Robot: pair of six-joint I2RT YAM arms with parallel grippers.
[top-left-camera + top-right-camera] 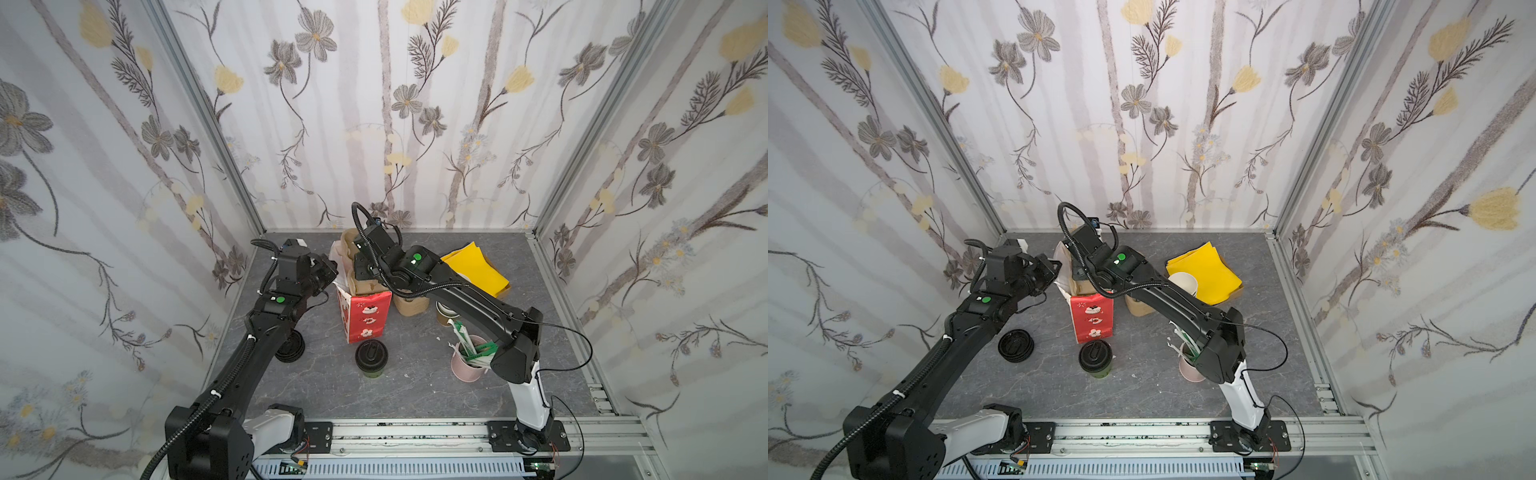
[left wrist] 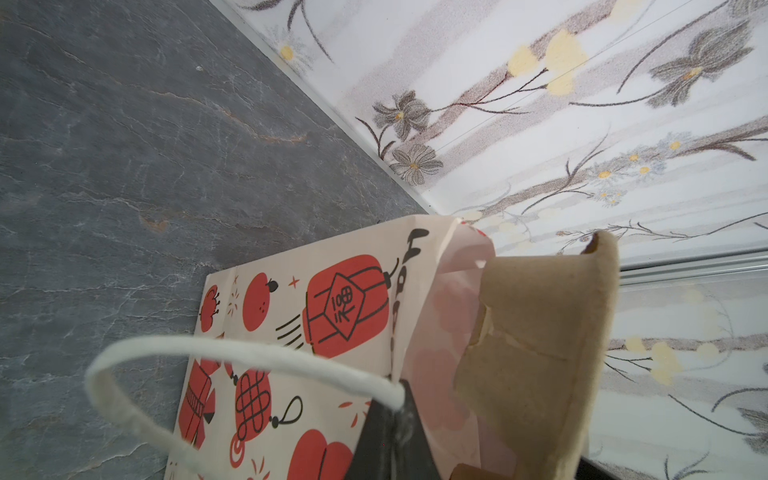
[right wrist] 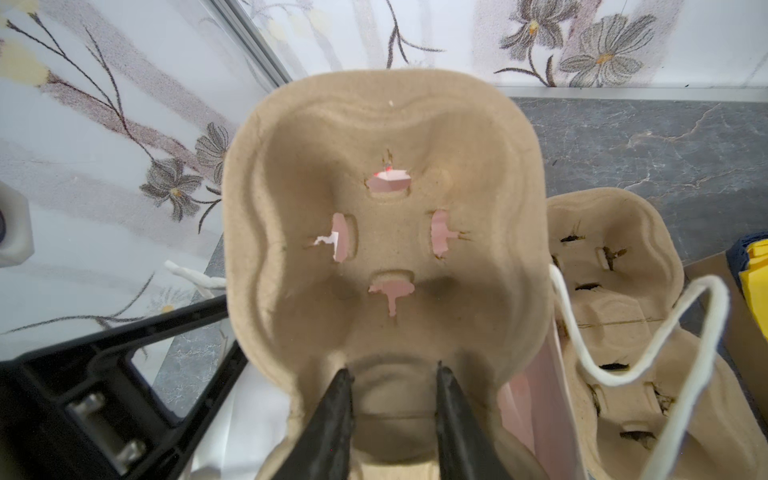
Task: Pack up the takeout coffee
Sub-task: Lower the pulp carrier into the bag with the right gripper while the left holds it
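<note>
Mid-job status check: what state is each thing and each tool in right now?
Takeout coffee, upright on the table, lid on, unheld.
Paper bag, standing, mouth open.
Cup carrier, partly inside the bag's mouth.
Left tool, shut on the bag's rim.
Right tool, gripping the cup carrier.
Pink cup, upright, holding straws.
Spare lids, stacked on the table.

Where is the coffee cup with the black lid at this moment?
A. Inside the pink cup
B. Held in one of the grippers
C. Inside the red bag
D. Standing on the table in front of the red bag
D: the takeout coffee stands upright on the grey table, just in front of the red paper bag, with nothing gripping it.
</note>
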